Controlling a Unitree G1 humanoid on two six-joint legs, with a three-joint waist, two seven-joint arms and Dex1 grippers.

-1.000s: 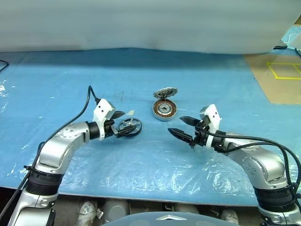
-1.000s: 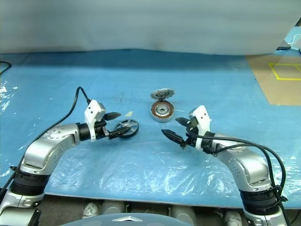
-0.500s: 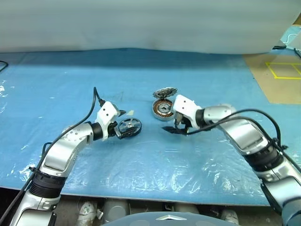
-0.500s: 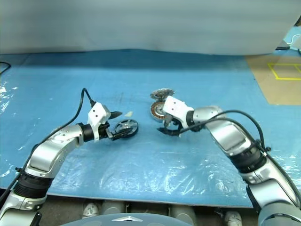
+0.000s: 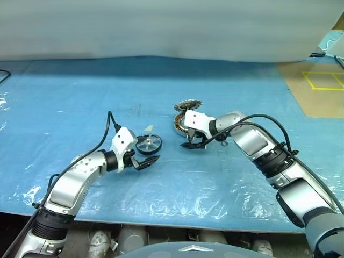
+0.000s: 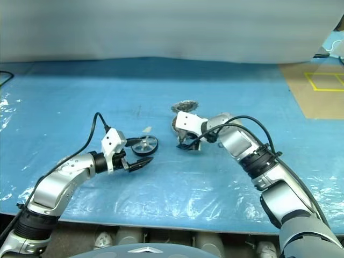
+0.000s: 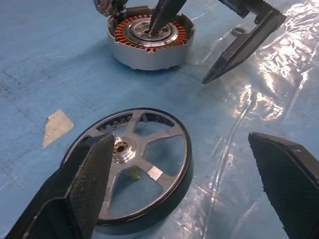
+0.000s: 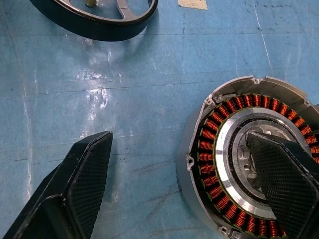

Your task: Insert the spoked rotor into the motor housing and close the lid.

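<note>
- On the blue counter (image 5: 80, 97), the rotor (image 5: 148, 143) lies flat, spokes up, well apart from the housing (image 5: 181, 125); I take it as waiting to be picked up, since nothing holds it.
- The left tool (image 5: 144, 160) hangs just this side of the rotor with its jaws wide open and empty, placed, I'd guess, to close across the rim.
- The right tool (image 5: 188, 143) is open too and straddles the housing wall: one finger over the hollow centre, the other outside above the counter. That looks like a move to steady or grasp the cup; whether it touches the metal I cannot tell.
- The lid (image 5: 188, 104) leans behind the housing, toothed edge up, out of the way until the rotor is in.
- The head views give the whole layout but hide much of the housing behind the right wrist.
- The left wrist view shows the rotor's hub and dark rim between its own fingers (image 7: 84, 184), with the right tool's finger dipping into the housing beyond.
- The right wrist view alone shows the copper windings (image 8: 212, 149) close up and the empty bore.
</note>
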